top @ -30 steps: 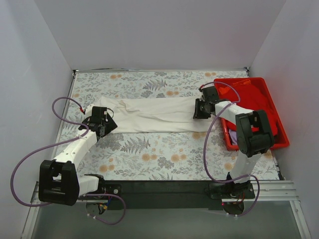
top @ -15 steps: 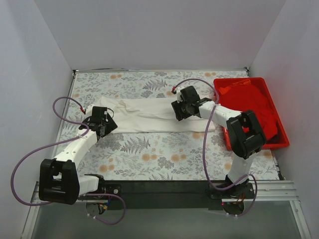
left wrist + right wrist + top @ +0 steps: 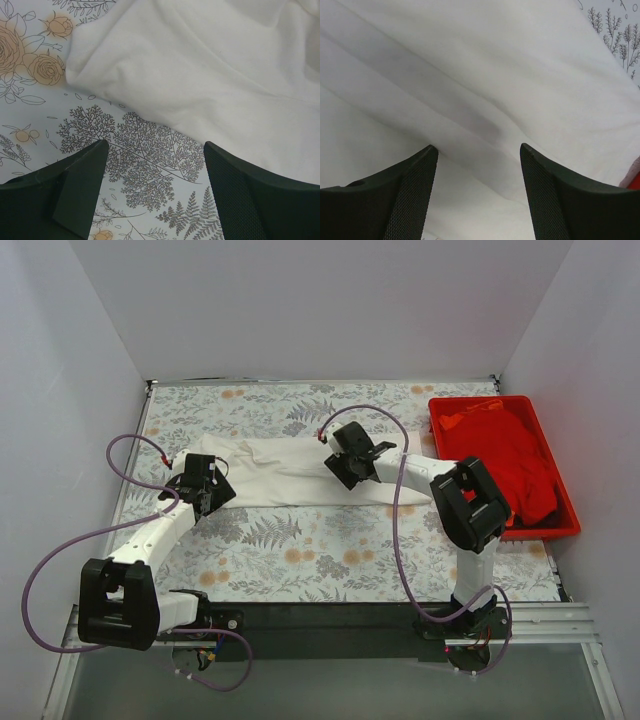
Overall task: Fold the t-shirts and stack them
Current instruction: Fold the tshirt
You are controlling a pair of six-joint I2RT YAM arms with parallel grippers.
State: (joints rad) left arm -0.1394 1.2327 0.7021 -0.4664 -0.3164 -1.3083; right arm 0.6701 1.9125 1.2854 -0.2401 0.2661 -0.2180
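You can see only part of the right end of the white shirt [image 3: 290, 472] from above; the right forearm crosses it, and the elbow covers the near-left corner of the red tray [image 3: 572, 527]. The red shirt [image 3: 512, 452] is bunched in that tray, its sleeves impossible to pick out. In the right wrist view a sliver of red at the lower right edge is too cut off to name.

The white shirt lies as a long, softly creased band across the flowered tablecloth [image 3: 300, 550]. Your right gripper [image 3: 350, 456] hangs over its middle with its jaws well apart – nothing between them, only cloth below [image 3: 479, 150]. Your left gripper [image 3: 204, 486] is spread wide too and holds nothing. It sits over bare tablecloth just beside the shirt's left end [image 3: 155, 150]. Purple cables [image 3: 70, 550] loop beside both arms.
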